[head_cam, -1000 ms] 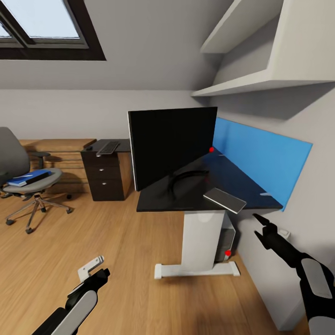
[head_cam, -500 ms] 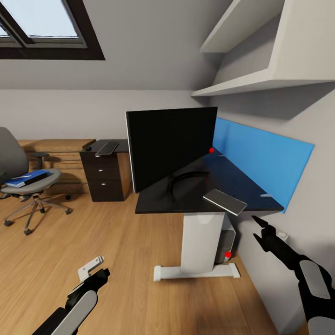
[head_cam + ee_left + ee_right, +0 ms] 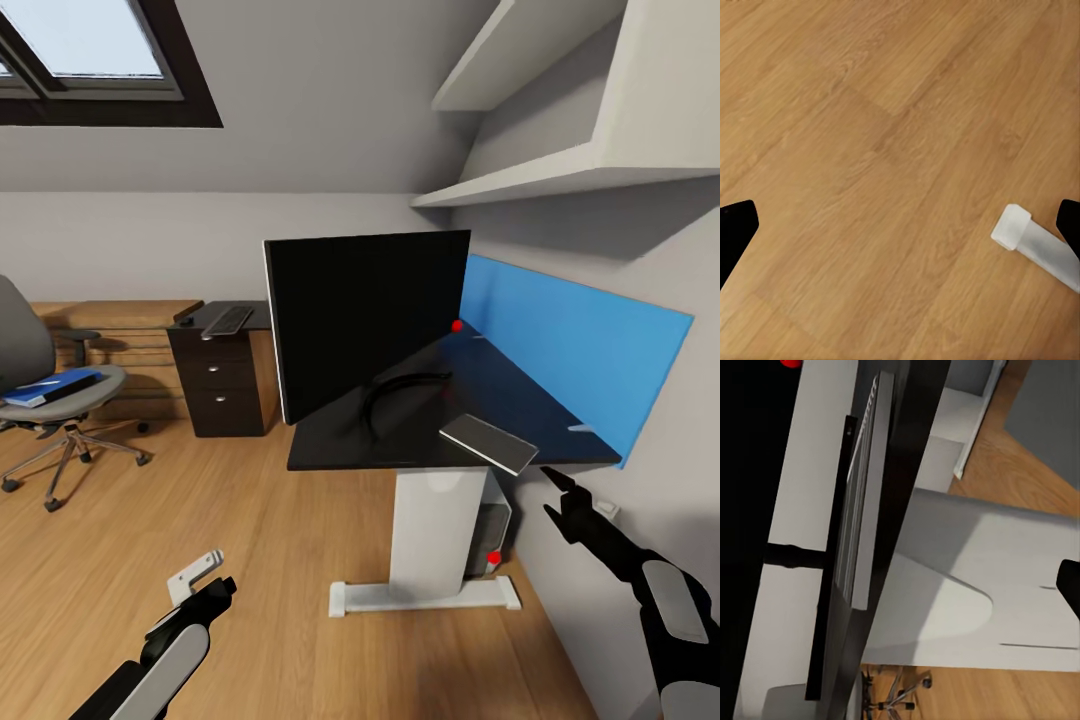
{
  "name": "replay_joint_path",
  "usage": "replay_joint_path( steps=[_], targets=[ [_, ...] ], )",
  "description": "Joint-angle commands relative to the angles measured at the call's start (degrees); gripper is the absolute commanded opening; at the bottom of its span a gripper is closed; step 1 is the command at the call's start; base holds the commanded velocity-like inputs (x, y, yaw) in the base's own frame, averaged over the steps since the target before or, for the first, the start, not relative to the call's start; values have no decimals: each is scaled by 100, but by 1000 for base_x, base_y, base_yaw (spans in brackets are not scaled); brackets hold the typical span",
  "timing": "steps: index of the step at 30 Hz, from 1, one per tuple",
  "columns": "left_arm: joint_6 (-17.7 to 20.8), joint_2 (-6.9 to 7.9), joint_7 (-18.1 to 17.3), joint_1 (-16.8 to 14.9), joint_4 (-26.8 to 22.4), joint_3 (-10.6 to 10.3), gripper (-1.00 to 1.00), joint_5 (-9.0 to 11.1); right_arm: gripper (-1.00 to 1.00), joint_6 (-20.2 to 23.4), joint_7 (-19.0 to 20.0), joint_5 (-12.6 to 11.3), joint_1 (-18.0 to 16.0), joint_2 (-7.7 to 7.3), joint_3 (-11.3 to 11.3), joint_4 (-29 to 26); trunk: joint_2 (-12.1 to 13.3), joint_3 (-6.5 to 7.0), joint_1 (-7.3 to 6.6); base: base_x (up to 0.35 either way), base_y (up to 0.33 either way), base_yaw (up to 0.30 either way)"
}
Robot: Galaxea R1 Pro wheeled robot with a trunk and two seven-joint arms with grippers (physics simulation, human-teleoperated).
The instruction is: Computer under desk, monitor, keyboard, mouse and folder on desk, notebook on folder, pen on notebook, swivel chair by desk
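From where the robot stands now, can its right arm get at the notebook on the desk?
Probably yes. The right gripper hangs just below the desk edge where the notebook overhangs, and nothing stands between them; it would need to rise a little.

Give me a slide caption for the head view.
Large black widescreen monitor and small grey notebook on the glossy black desk; right gripper nears its corner.

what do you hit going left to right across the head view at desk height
swivel chair with the folder on its seat → keyboard on the drawer unit → monitor → notebook at the desk edge → blue rear panel
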Motion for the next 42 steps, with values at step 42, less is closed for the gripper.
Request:
replay_joint_path(
  steps=[42],
  targets=[
    [28,6,42,-6,-8,-12,100,11,100,23,-32,13,-7,11,4,-1,77,30,-45,27,25,0]
  ],
)
